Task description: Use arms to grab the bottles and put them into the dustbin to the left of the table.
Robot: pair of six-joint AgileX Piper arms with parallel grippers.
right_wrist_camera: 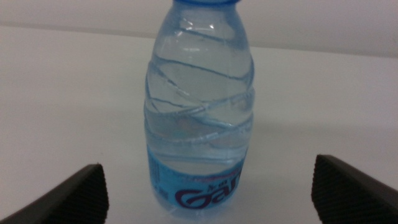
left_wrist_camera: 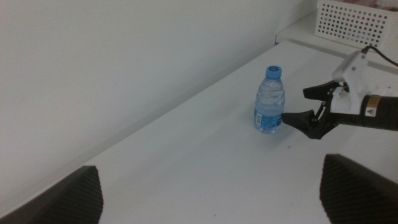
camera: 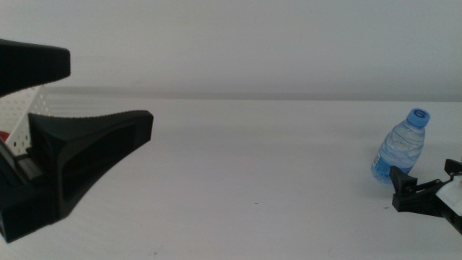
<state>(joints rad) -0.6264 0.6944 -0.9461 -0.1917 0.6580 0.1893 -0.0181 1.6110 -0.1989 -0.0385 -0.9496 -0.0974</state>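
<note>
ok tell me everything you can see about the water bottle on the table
The water bottle is small, of clear plastic with spiral ribs, a blue cap and a blue label low on its body. It holds clear water nearly to the neck. It stands upright on the white table, near the right side in the middle view. The right gripper, jaws open, sits close in front of it, facing it without touching. Nothing else touches the bottle.
</note>
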